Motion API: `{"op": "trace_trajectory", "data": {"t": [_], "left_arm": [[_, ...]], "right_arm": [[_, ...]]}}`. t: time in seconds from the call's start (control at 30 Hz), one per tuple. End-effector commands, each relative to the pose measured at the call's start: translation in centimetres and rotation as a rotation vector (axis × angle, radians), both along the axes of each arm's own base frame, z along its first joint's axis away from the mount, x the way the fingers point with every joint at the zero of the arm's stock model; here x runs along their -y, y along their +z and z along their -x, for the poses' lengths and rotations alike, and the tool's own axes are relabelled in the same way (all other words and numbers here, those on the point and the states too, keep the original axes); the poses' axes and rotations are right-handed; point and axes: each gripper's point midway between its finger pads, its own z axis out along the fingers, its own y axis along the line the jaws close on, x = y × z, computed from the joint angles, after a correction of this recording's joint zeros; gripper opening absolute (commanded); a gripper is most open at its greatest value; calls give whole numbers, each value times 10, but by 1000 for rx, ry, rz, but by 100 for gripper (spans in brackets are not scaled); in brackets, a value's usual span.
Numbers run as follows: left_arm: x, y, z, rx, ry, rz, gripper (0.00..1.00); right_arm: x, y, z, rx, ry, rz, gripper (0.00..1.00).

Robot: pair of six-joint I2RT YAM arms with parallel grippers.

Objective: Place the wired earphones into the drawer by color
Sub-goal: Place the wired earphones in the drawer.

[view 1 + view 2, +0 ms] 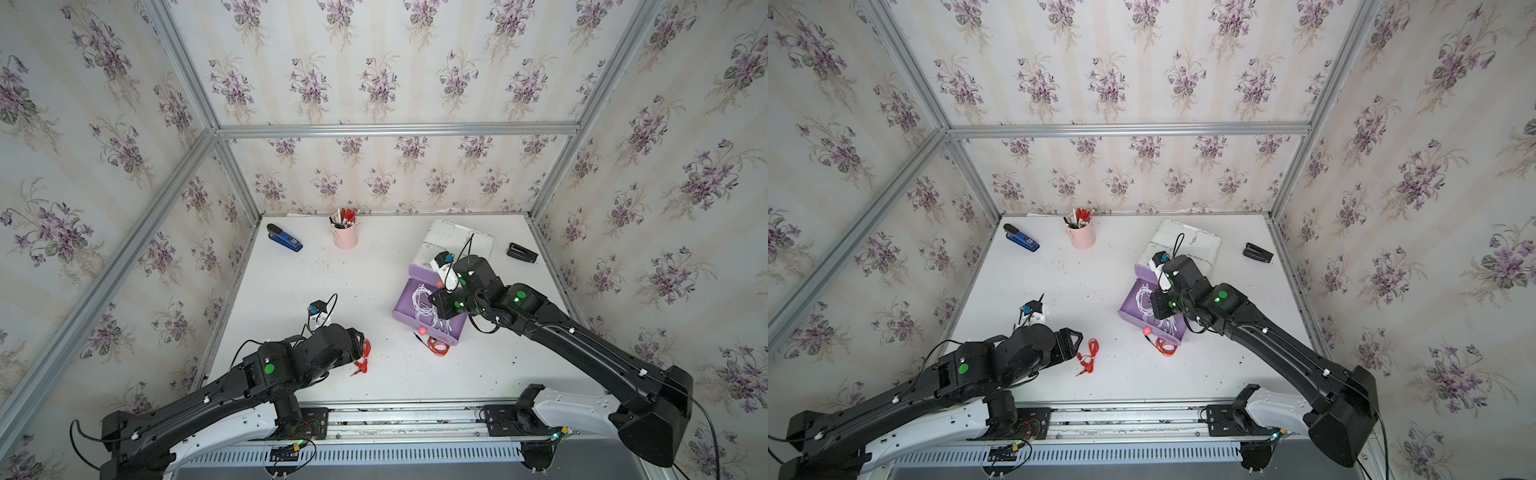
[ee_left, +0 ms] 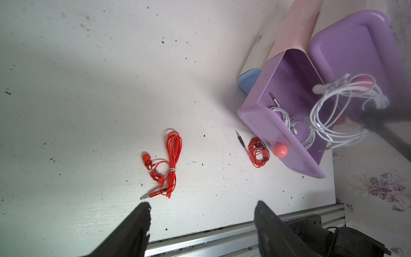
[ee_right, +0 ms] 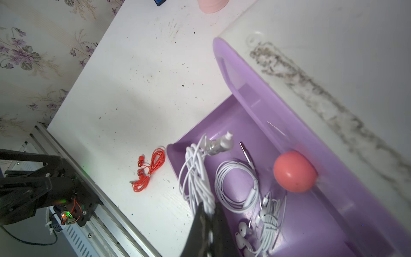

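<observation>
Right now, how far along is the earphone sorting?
Done: white earphones lie in the open purple drawer. In hand: the right gripper is shut on another white bundle over that drawer. Remaining: one red bundle before the open left gripper, a second red bundle by the drawer front, on the table. No black ones are in view.

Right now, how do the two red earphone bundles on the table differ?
The long red bundle, in front of the left gripper, is a loose hank with earbuds splayed out; the round red bundle, beside the purple drawer, is tightly coiled. The long one's plug sleeve is red, the round one's black. Both lie on the table, ungripped, outside the drawer.
</observation>
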Motion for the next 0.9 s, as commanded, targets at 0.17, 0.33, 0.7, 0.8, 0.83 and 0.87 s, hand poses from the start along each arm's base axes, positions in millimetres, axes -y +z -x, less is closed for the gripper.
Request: {"op": "trace_trajectory", "data": {"t": [0.17,0.33,0.7,0.8,0.83,0.87], "left_arm": [[-2,-5,-2,1,23,-1,76],[-4,-9,-1,-4,30,-6,76],[-7,-16,1,-17,33,-8,76],[-6,-17,2,-20,29,-8,76],[-6,-17,2,-21,28,-8,76],[-6,-18,2,-22,25,-9,76]], "right_arm": [[-5,-6,-9,39,20,12,0],[-8,-12,-7,51,40,-5,0],[-14,-28,-6,19,51,-19,0],[-14,-34,-8,11,44,-4,0],[-14,-36,-9,8,42,1,1],[-14,-37,-8,4,43,2,2]]}}
